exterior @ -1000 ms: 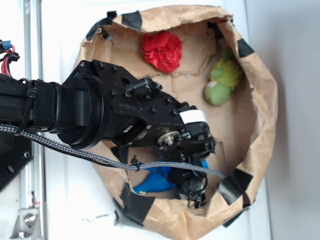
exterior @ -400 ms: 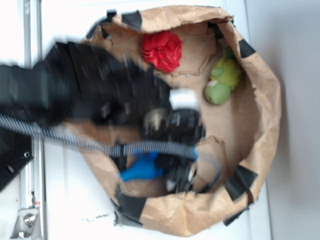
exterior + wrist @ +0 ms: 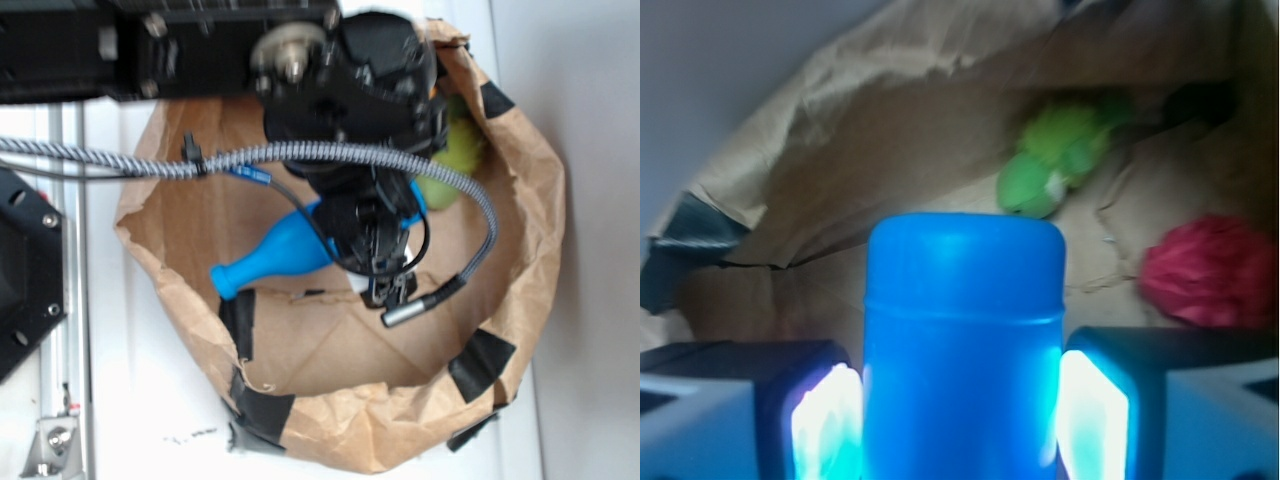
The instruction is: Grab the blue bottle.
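One blue bottle [image 3: 283, 252], one green plush [image 3: 1055, 160] and one red ball [image 3: 1208, 272] show. The end effector [image 3: 960, 405] clamps the bottle, now lifted from the paper bag's [image 3: 520, 240] lower edge toward its middle.

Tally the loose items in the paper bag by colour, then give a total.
Blue: 1, the smooth blue plastic bottle, clamped in the gripper
Green: 1, the fuzzy green plush toy
Red: 1, the crumpled red fabric ball
Total: 3, all inside the brown paper bag

Green plush [image 3: 452, 160] half behind arm.
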Robot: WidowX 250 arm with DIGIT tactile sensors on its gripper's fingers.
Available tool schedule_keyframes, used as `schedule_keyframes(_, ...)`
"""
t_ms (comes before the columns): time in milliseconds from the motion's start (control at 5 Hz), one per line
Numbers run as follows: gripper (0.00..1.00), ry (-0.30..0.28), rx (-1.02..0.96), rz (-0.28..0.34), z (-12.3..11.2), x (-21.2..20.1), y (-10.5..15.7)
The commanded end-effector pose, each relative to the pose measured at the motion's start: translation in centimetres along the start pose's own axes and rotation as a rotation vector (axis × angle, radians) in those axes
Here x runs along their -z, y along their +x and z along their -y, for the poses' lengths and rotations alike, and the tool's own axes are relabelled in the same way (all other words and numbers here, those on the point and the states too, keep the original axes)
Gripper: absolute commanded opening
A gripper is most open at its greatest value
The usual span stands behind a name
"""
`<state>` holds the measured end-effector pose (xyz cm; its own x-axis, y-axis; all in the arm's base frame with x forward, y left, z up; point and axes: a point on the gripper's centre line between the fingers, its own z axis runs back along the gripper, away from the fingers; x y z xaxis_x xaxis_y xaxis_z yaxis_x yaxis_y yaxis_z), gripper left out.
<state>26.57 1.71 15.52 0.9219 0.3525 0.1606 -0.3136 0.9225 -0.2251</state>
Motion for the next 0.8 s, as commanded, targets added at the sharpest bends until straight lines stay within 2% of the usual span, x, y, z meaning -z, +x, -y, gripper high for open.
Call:
schedule_keyframes(0,0.00,0.188,-0.158,0.135,1.4,-5.7,0.1)
schedule_keyframes(200,0.00,0.183,-0.417,0.142,1.7,-5.9,-0.2)
schedule_keyframes(400,0.00,0.204,-0.436,0.114,2.1,-5.2,-0.7)
schedule_keyframes(600,0.00,0.157,-0.203,0.021,2.0,-4.6,-0.2)
